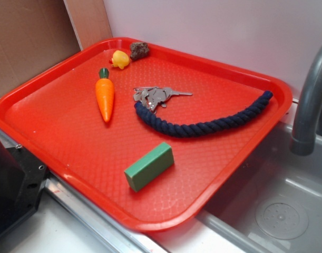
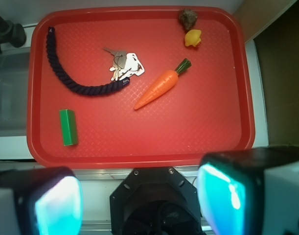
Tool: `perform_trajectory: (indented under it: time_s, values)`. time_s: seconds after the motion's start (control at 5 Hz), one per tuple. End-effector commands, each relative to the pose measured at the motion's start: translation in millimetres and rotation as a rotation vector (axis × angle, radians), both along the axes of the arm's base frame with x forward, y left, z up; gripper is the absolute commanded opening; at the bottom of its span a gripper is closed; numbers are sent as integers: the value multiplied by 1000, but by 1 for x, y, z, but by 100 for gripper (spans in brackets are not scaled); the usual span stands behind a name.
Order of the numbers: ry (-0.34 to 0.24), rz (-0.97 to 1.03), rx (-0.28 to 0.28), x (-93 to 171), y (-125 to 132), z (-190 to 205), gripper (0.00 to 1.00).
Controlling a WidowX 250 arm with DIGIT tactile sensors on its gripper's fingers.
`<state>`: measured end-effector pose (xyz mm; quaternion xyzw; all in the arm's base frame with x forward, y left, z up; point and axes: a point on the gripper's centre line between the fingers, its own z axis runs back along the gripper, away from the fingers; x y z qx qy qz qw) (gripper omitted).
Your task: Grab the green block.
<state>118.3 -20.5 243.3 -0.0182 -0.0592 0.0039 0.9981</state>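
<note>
The green block [image 1: 149, 166] lies flat near the front edge of the red tray [image 1: 55, 121], apart from everything else. From the wrist view the green block [image 2: 68, 127] sits at the tray's [image 2: 208, 127] lower left. My gripper [image 2: 139, 203] hangs high above the robot's base, short of the tray's near rim, jaws wide apart with nothing between them. Its cyan pads [image 2: 58, 205] fill the lower corners. The gripper does not show in the exterior view.
On the tray lie a toy carrot [image 1: 105, 96], a bunch of keys [image 1: 154, 96], a dark blue rope [image 1: 208, 125], a yellow toy [image 1: 120, 59] and a brown lump [image 1: 139, 50]. A sink with a grey faucet [image 1: 311, 100] is on the right. The black robot base [image 2: 156, 198] sits below the gripper.
</note>
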Motion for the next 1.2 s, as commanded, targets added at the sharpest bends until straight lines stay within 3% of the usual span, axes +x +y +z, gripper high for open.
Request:
perform_trajectory:
  time_s: [0.0,0.2,0.4,0.8,1.0]
  values:
    - [0,0,0,0,0,0,100]
    - [19,-97,38,8,-41,-50,100]
    - [-7,-107,38,14,-73,-100,100]
    - [47,-131,-14,26,-106,-187,100]
    - [62,-124,-29,33,-119,-198,100]
